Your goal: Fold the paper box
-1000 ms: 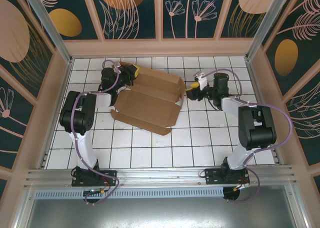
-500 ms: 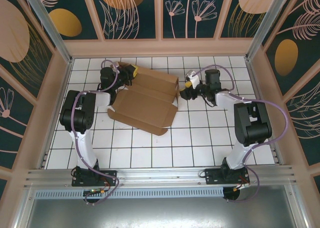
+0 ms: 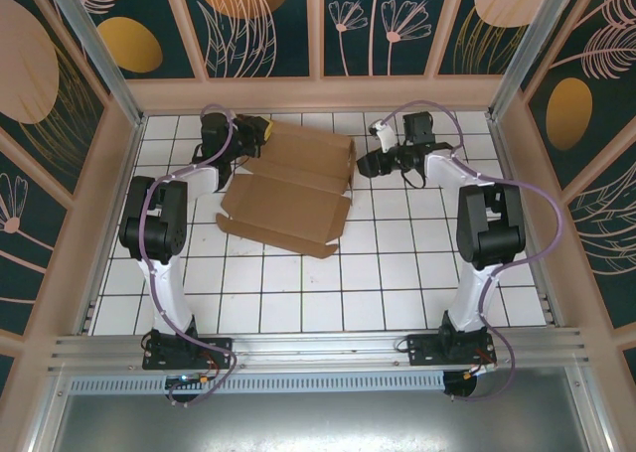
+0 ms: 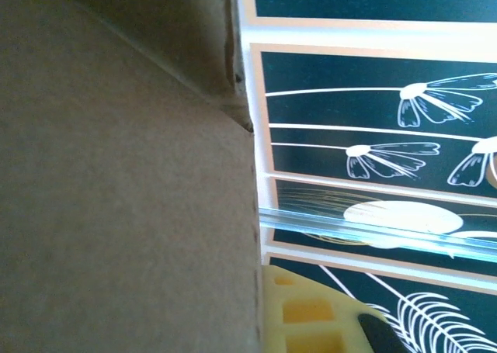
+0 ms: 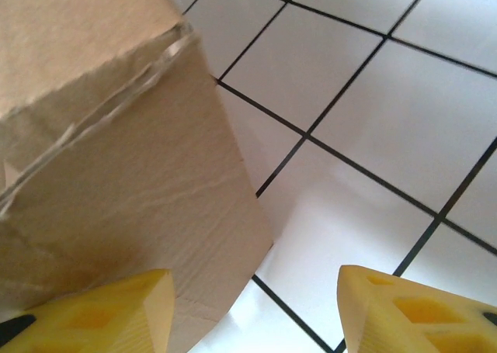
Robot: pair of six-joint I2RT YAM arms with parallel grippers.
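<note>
The paper box point(image 3: 288, 199) is a brown cardboard sheet with flaps, lying partly folded on the white tiled floor left of centre. My left gripper point(image 3: 254, 131) is shut on its far left corner. In the left wrist view the cardboard point(image 4: 124, 190) covers the left half, pressed against one yellow finger point(image 4: 311, 318); the other finger is hidden behind it. My right gripper point(image 3: 370, 164) stands open at the box's far right edge. In the right wrist view a raised flap point(image 5: 132, 174) reaches in front of the left yellow finger point(image 5: 101, 314), while the right finger point(image 5: 419, 310) is over bare tile.
The tiled floor point(image 3: 417, 263) is walled by patterned panels point(image 3: 318, 25) at the back and sides. Both arms reach toward the far wall. A metal rail point(image 3: 318, 348) runs along the near edge, by the arm bases.
My right arm has swung toward the far wall and leftward, closing on the box's right edge. The box has shifted slightly toward the back. The left gripper stays shut on its corner.
</note>
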